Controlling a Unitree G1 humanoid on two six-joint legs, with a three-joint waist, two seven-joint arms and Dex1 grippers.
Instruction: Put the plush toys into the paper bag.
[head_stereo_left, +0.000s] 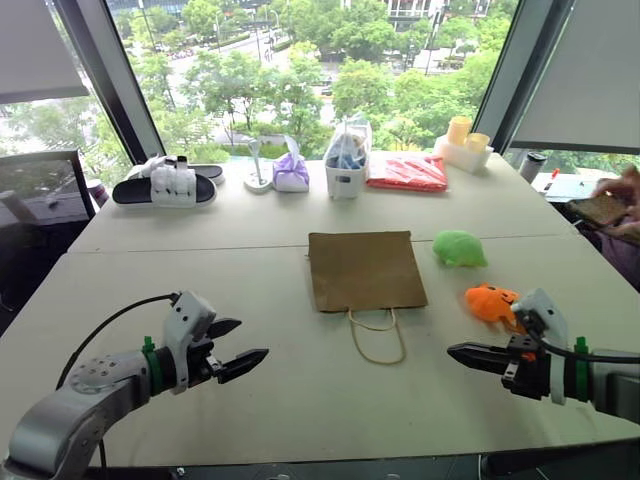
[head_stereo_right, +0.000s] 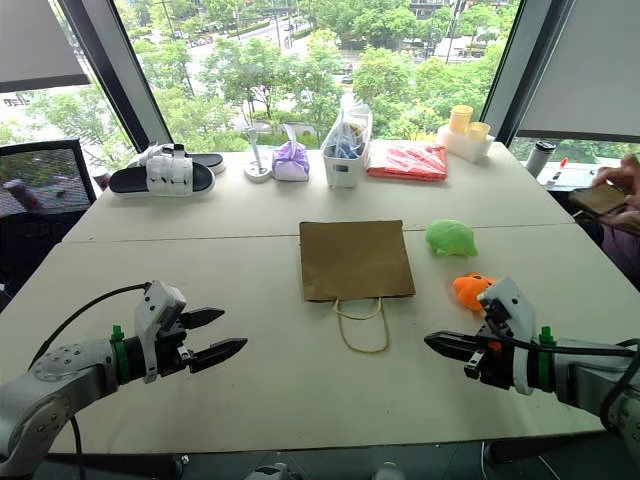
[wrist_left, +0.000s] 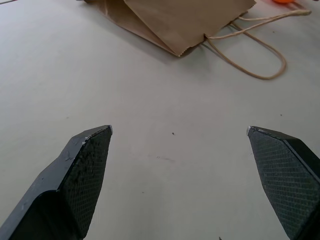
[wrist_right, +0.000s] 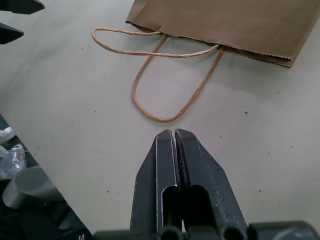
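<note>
The paper bag (head_stereo_left: 366, 269) lies flat, mouth near; toys could be pushed against it rather than in. The left gripper (head_stereo_left: 240, 347) hangs spread and empty; the right gripper (head_stereo_left: 468, 352) is clenched on nothing, and may nudge the orange toy (head_stereo_left: 491, 302) away.

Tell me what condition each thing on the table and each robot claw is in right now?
paper bag: lying flat, mouth shut, handles toward the robot.
orange toy: on the table, outside the bag.
green toy: on the table, outside the bag.
left gripper: open, empty.
right gripper: shut, empty.
white cup: upright, holding a clear plastic bag.
</note>
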